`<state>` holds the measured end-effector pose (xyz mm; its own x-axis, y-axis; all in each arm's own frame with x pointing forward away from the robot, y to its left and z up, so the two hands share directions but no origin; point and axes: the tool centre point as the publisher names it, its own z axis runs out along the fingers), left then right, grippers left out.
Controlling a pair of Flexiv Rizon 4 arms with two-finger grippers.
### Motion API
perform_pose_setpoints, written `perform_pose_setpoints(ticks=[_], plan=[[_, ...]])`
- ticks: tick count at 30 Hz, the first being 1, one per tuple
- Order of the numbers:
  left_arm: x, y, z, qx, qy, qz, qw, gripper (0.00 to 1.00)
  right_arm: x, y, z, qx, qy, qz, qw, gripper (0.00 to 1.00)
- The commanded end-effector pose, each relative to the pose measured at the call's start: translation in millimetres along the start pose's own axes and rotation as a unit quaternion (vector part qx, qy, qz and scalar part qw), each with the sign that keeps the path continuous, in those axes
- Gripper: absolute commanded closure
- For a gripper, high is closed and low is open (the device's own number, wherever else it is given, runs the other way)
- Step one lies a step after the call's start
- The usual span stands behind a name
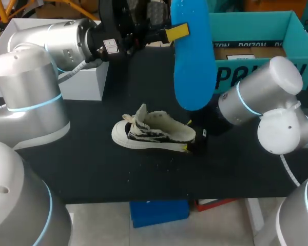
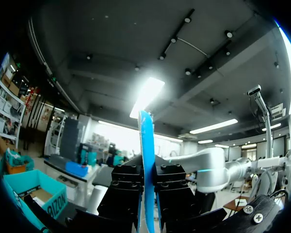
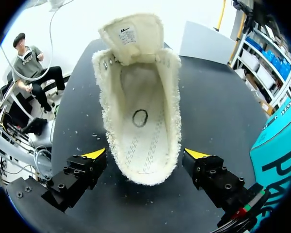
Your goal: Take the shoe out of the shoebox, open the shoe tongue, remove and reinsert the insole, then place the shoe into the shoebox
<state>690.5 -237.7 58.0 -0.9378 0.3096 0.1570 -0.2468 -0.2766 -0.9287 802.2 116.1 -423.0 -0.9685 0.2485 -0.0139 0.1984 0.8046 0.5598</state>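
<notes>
Blue insole up in the air, pale shoe down on the black table.

Over on the left, the left gripper [image 2: 147, 190] is clamped tight on the insole [image 1: 193, 61], both fingers pressed to its flat faces, so that it hangs well above the table [image 1: 92, 164] in front of the teal shoebox [image 1: 249, 28]. The shoe [image 1: 154, 134] sits in the middle of the table, outside the box, with its tongue [image 3: 131, 36] folded forward and its bare inner floor showing. The right gripper [image 3: 145, 154] is down at the heel, fingers spread wide either side of it, gripping nothing.
</notes>
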Motion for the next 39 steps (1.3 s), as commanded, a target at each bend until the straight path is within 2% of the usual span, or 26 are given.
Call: perform_pose_setpoints(ticks=[1,12,23,26,29,31,32,36,39], plan=[[0.3,0.7,-0.5,0.000,0.001,0.000,1.000,1.00,0.8,-5.9,2.1,-0.112,-0.004,-0.005,0.994,0.00],[0.3,0.7,-0.5,0.000,0.001,0.000,1.000,1.00,-0.6,-12.4,3.9,-0.163,0.003,0.013,0.986,0.00],[0.3,0.7,-0.5,0.000,0.001,0.000,1.000,1.00,-0.6,-15.9,7.9,-0.164,0.004,0.012,0.986,0.00],[0.3,0.7,-0.5,0.000,0.001,0.000,1.000,1.00,-3.5,-13.6,2.0,-0.137,0.003,0.000,0.991,0.00],[0.3,0.7,-0.5,0.000,0.001,0.000,1.000,1.00,-7.7,-9.3,-6.7,-0.066,0.008,-0.034,0.997,0.00],[0.3,0.7,-0.5,0.000,0.001,0.000,1.000,1.00,-12.2,-5.3,-15.0,-0.041,0.009,-0.046,0.998,0.00],[0.3,0.7,-0.5,0.000,0.001,0.000,1.000,1.00,-14.6,-3.8,-18.6,-0.016,0.009,-0.055,0.998,0.00],[0.3,0.7,-0.5,0.000,0.001,0.000,1.000,1.00,-20.5,3.3,-30.7,0.059,0.010,-0.070,0.996,0.00],[0.3,0.7,-0.5,0.000,0.001,0.000,1.000,1.00,-22.3,7.2,-32.6,0.128,0.010,-0.089,0.988,0.00]])
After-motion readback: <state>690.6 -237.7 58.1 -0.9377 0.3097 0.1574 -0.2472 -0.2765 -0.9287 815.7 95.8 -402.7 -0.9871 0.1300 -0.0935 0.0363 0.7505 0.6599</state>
